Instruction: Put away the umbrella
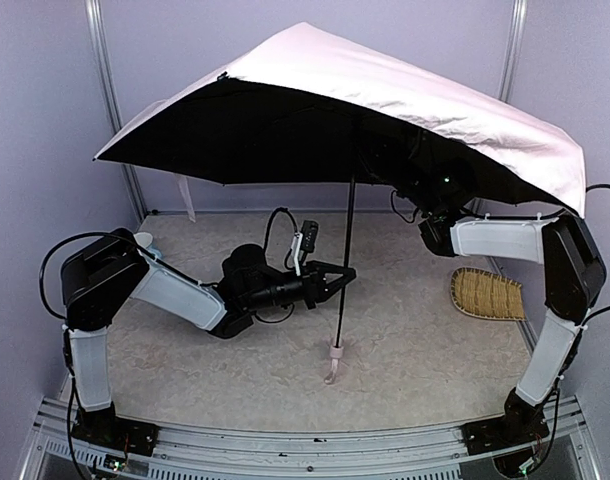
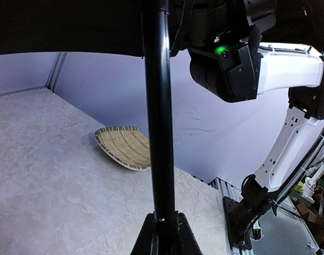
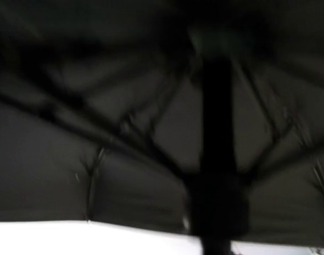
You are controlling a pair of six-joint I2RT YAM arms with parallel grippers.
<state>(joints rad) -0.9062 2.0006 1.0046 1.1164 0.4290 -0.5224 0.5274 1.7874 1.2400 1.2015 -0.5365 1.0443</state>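
Above the middle of the worktop (image 1: 415,350) stands the pale pink fabric folding umbrella with black inner lining (image 1: 385,90), its canopy spread wide and tilted, with the right edge dipping over the right arm (image 1: 500,240). Its thin black shaft (image 1: 346,250) runs nearly upright from the canopy's centre down to a small pink handle (image 1: 336,352), which sits low over the worktop. A short pink strap (image 1: 330,376) hangs below the handle; I cannot tell whether either one touches the surface.

From the left, the left tool (image 1: 337,274) reaches in sideways and is pressed together on the shaft, partway up, well above the handle. The left wrist view confirms this: the black fingers (image 2: 146,239) sit tight against both sides of the shaft (image 2: 159,133), so the left tool (image 2: 162,236) is pinching the umbrella.

The right arm bends up from its base and reaches under the canopy, its dark wrist (image 2: 231,69) close to the top of the shaft. The right tool is lost in the dark lining, and the right wrist view shows only blurred black ribs and the shaft (image 3: 218,133), so I cannot tell whether it is spread or pressed together.

A woven straw mat with an oval outline (image 1: 485,293) lies flat on the right side of the worktop, near the right arm and well apart from the shaft; it also shows in the left wrist view (image 2: 125,147).
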